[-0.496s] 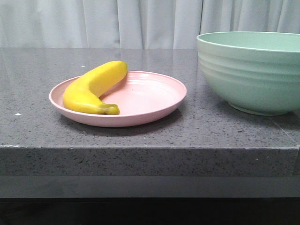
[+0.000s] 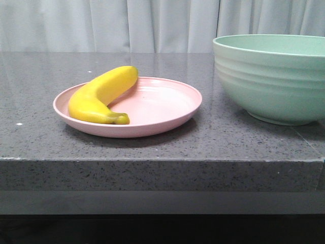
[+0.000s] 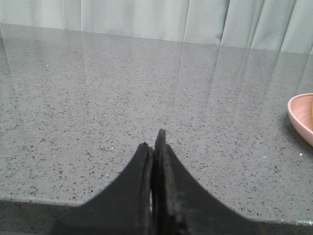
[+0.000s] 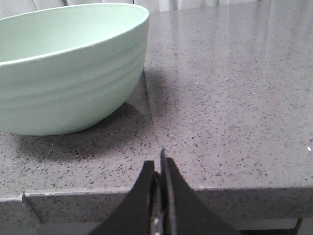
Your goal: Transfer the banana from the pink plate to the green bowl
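Note:
A yellow banana [image 2: 101, 94] with a dark tip lies on the left part of the pink plate [image 2: 167, 109], which sits on the grey stone counter in the front view. The green bowl [image 2: 271, 81] stands to the right of the plate. Neither gripper shows in the front view. My left gripper [image 3: 154, 142] is shut and empty, over bare counter, with the plate's rim [image 3: 301, 117] off to one side. My right gripper [image 4: 159, 164] is shut and empty at the counter's front edge, near the green bowl [image 4: 68, 73].
The counter's front edge [image 2: 162, 160] runs across the front view, with a dark drop below it. Pale curtains [image 2: 152, 23] hang behind the counter. A seam in the counter [image 4: 149, 115] runs past the bowl in the right wrist view.

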`<state>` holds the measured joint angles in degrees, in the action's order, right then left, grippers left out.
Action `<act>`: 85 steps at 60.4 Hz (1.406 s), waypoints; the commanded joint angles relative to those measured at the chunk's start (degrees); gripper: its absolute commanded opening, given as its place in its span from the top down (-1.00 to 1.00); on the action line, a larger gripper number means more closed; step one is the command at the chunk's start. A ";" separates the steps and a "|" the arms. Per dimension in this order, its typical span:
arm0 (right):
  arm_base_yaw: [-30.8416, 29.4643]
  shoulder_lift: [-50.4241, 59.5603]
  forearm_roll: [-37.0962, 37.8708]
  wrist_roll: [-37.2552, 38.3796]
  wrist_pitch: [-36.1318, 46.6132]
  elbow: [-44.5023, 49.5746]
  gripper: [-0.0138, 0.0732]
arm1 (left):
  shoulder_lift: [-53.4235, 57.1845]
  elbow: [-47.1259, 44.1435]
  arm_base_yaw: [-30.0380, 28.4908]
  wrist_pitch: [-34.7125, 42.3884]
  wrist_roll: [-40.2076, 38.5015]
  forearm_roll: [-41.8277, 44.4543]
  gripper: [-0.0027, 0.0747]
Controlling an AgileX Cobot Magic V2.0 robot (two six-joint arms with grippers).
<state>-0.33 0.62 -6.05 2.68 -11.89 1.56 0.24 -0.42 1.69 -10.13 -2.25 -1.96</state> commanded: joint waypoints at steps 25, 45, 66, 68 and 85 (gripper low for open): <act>-0.12 1.29 0.43 -0.43 5.01 0.00 0.82 | 1.06 -0.17 -0.16 4.87 -0.11 -0.30 0.98; -0.12 1.29 0.43 -0.43 5.01 0.00 0.82 | 1.06 -0.17 -0.16 5.23 -0.11 -0.30 0.98; -0.12 1.29 0.43 -0.43 5.01 0.00 0.82 | 1.06 -0.17 -0.16 5.83 -0.11 -0.30 0.98; -0.12 1.29 0.43 -0.43 5.01 0.00 0.82 | 1.06 -0.17 -0.16 5.92 -0.11 -0.30 0.98; -0.12 1.29 0.43 -0.43 4.92 -2.19 0.82 | 1.02 2.38 -0.16 9.05 -0.11 0.17 0.98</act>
<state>-0.33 0.62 -6.05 2.68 -11.89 1.56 0.24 -0.19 1.69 -7.09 -2.25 -1.96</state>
